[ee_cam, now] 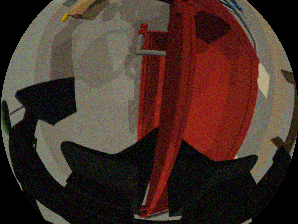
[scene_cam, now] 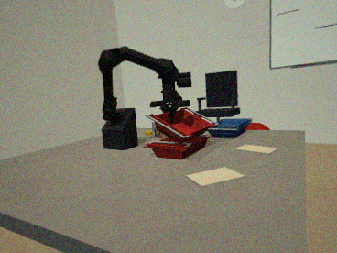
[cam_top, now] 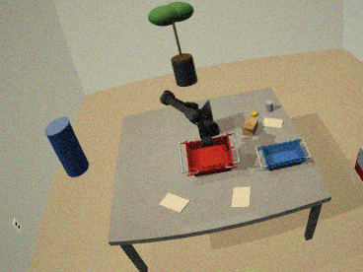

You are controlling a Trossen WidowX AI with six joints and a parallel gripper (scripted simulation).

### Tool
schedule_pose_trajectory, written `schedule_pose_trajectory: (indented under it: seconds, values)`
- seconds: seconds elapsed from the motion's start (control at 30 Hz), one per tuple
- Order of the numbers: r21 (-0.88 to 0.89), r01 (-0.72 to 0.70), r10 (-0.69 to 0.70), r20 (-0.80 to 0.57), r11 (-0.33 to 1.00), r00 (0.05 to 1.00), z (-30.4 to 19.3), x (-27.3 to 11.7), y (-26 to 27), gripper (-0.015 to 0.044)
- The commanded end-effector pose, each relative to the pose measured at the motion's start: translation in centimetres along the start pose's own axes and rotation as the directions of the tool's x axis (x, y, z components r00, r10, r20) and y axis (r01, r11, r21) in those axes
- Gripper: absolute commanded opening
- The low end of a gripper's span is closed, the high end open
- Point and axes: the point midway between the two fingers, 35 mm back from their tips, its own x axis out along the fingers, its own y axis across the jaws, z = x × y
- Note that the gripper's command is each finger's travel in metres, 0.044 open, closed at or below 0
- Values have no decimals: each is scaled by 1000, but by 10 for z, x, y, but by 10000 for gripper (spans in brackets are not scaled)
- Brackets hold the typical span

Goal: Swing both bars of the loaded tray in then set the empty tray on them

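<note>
Grey desk (cam_top: 143, 172) (scene_cam: 137, 192), and the end effector (cam_top: 207, 141) (scene_cam: 171, 120) (ee_cam: 161, 132) has the upper red tray (cam_top: 209, 157) (scene_cam: 185, 125) (ee_cam: 207, 85) pinched by one wall, tilted. Lowered like that, it could slide off the lower one (scene_cam: 171, 150) (ee_cam: 142, 100), tbh.

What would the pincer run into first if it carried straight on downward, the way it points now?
Probably the loaded red tray: the pincer grips the tilted upper tray, whose low part would likely meet it first; exact depth is unclear.
</note>
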Motion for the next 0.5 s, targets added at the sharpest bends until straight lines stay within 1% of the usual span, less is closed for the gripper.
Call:
schedule_pose_trajectory:
  seconds: [0.0, 0.47]
  values:
    - [-4, 16, -16, 0, 1000, 1000, 1, 3, -1, 0]
    - [-5, 15, -15, -1, 1000, 1000, 1, 12, 7, 0]
